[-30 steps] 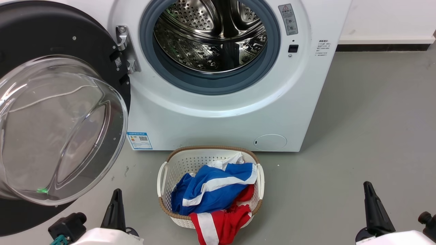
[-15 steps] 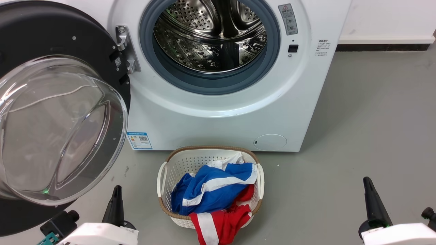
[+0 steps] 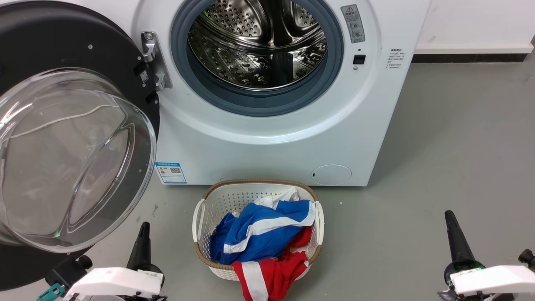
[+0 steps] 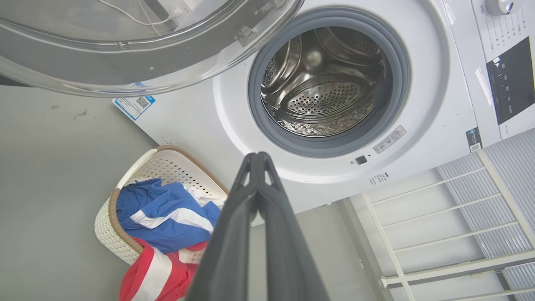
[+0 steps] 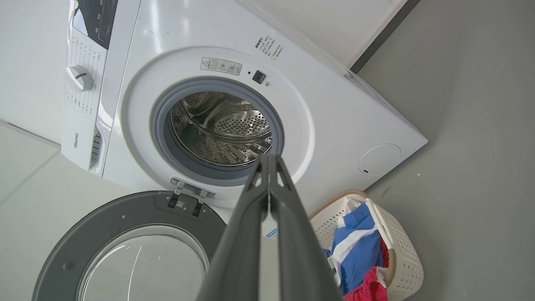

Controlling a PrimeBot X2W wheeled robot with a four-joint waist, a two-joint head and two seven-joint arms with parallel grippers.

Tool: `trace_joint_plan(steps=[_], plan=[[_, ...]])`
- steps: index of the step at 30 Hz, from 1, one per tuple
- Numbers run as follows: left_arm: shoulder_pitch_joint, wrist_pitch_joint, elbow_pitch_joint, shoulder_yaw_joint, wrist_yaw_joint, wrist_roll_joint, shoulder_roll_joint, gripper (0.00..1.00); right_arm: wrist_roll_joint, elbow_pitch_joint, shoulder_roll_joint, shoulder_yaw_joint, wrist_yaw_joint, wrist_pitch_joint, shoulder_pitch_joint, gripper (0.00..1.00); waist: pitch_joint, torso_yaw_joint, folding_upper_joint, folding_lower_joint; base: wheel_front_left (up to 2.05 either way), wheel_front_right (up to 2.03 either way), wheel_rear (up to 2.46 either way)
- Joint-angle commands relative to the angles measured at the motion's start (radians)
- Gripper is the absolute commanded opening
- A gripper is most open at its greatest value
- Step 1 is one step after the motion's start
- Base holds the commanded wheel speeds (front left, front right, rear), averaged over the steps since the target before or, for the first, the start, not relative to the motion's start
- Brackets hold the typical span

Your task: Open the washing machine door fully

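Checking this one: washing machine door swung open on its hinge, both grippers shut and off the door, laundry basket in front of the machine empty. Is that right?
One slip: the laundry basket is not empty. The head view shows blue and red clothes in it. The rest stands: the washing machine door is open on its hinge, and the left gripper and right gripper are shut and off it.

Washer (image 3: 271,142): I count one.
Door (image 3: 62,46): one.
Basket (image 3: 259,182): one.
Clothes: two I can tell, blue piece (image 3: 255,238), red piece (image 3: 271,274).
Grippers: two, left gripper (image 4: 258,156), right gripper (image 5: 269,158).
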Motion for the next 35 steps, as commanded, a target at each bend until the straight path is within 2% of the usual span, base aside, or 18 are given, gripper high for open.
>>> trace_joint_plan(steps=[1, 35], plan=[[-0.022, 0.005, -0.005, 0.004, -0.008, -0.021, 0.002, 0.0, 0.021, -0.004, -0.008, -0.002, 0.0, 0.003, -0.024, 0.0, 0.0, 0.0, 0.0, -0.0001, 0.0, 0.0, 0.0], [-0.081, 0.098, 0.035, 0.031, -0.043, -0.417, 0.002, 0.0, 0.382, 0.062, -0.005, -0.023, 0.0, 0.1, -0.101, 0.0, 0.0, -0.004, 0.0, -0.0001, 0.0, 0.0, 0.0]])
